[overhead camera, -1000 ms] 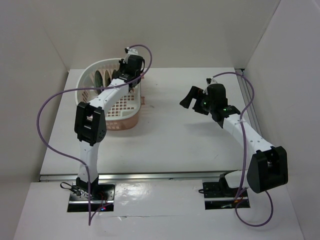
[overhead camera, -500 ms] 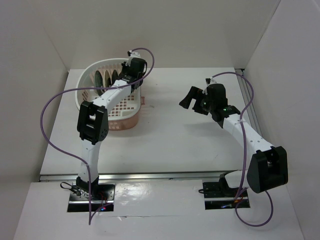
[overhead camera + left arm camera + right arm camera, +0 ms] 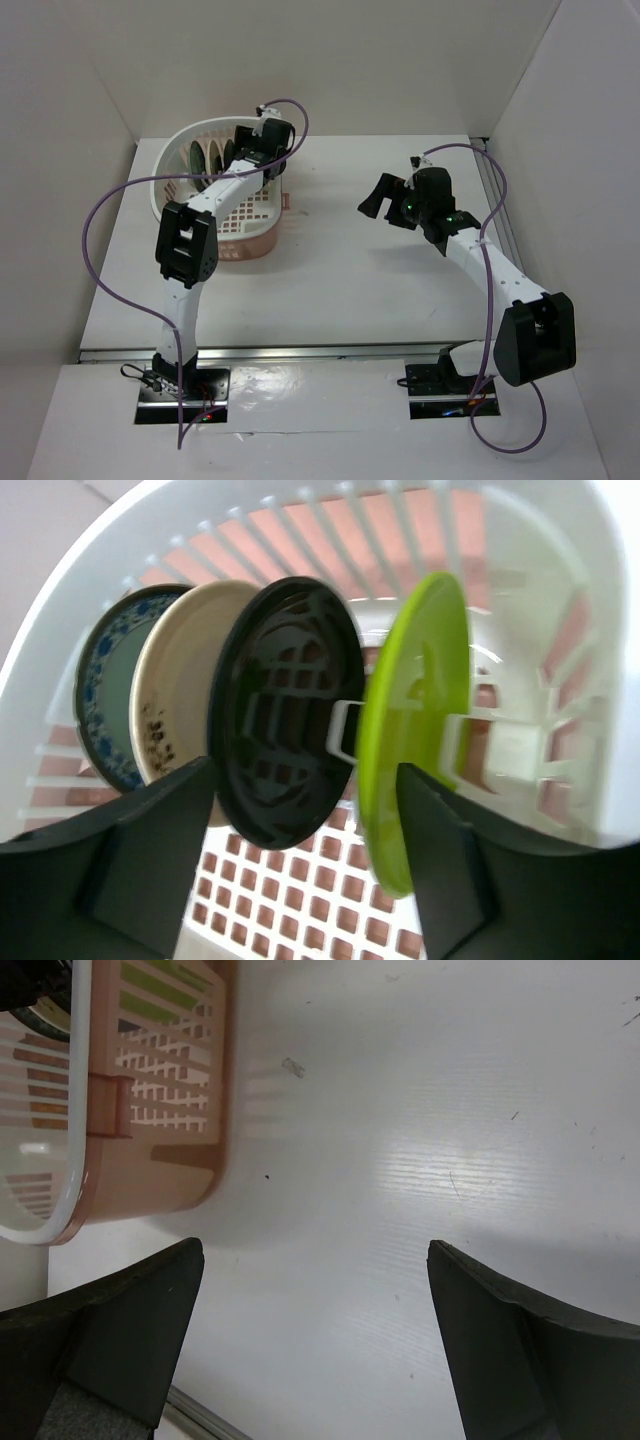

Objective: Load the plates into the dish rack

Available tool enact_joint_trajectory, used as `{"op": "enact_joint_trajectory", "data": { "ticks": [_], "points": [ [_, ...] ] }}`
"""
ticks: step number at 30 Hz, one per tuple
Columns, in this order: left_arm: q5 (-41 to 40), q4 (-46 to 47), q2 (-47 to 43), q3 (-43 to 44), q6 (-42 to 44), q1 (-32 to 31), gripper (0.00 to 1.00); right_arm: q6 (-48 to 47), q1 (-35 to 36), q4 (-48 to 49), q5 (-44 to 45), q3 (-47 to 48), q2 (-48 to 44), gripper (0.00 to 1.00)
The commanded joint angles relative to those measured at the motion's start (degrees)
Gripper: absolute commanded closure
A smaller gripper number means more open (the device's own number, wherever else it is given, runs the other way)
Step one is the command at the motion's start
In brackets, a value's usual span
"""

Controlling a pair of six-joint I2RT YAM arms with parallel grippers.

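Four plates stand upright in a row in the dish rack [image 3: 560, 610]: dark teal patterned [image 3: 105, 695], cream with a dark spot [image 3: 180, 680], glossy black [image 3: 285, 710] and lime green [image 3: 415, 720]. My left gripper [image 3: 305, 770] is open over them, with the lower edges of the black and green plates between its fingers [image 3: 150, 850]. The green plate is close to the right finger, and no grip on it shows. From above, the left gripper [image 3: 262, 140] hovers over the far end of the rack [image 3: 162, 178]. My right gripper [image 3: 385, 195] hangs open and empty over the table.
In the right wrist view the rack's pink slatted side [image 3: 150, 1090] sits at the upper left, with white table [image 3: 420, 1140] beneath my right gripper [image 3: 315, 1260]. White walls enclose the table on three sides. A metal rail [image 3: 300, 352] runs along the near edge.
My left arm has lowered slightly over the rack, and its jaws now stand apart. The right arm has not moved.
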Motion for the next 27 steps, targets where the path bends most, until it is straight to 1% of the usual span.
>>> {"op": "enact_joint_trajectory", "data": {
  "ticks": [1,4,5,10,15,18,20,21,22,23,24,25,27],
  "points": [
    [1.1,0.6,-1.6,2.1,-1.1,0.0,0.12,-1.0,0.3,1.2,-0.9,-0.2,0.1,0.00],
    [3.5,0.6,-4.5,2.7,-1.8,0.0,0.04,-1.0,0.3,1.2,-1.5,-0.2,0.6,0.00],
    [4.7,0.6,-5.1,2.7,-1.8,0.0,0.00,-1.0,0.3,1.7,-1.5,-0.2,0.6,0.00],
    [7.6,0.6,-9.1,3.4,-1.8,-0.5,0.00,-0.5,0.3,1.7,-2.0,0.4,1.2,0.00],
    [9.6,0.6,-13.2,1.9,-2.4,-1.0,0.00,-0.5,1.5,1.7,-2.0,1.0,1.2,0.00],
    [10.1,0.1,-16.8,0.4,-2.4,-1.5,0.00,-1.0,2.0,1.0,-0.4,2.1,1.2,0.00],
    [11.2,0.1,-20.7,-1.9,-1.8,-2.1,0.00,-2.2,2.0,-0.7,0.7,3.9,1.8,0.00],
    [12.3,0.1,-22.3,-2.6,-1.8,-2.7,0.00,-4.0,2.0,-2.0,3.0,5.0,1.8,0.00],
    [13.0,-1.2,-24.0,-4.0,-1.8,-3.3,0.00,-4.9,2.0,-4.8,4.2,6.3,1.8,0.00],
    [14.0,-2.1,-25.7,-4.7,-2.8,-3.3,0.00,-5.9,2.0,-6.7,5.6,9.8,2.4,0.00],
    [15.0,-2.9,-29.9,-5.6,-3.7,-4.0,0.00,-7.0,2.0,-8.7,6.9,11.9,2.4,0.00],
    [17.2,-3.6,-32.0,-6.5,-5.8,-5.1,0.00,-8.9,2.0,-13.4,9.6,14.3,2.4,0.00],
    [18.3,-7.1,-35.8,-8.1,-8.4,-6.5,0.00,-10.7,2.6,-17.5,11.8,20.9,2.4,0.00]
  ]
}}
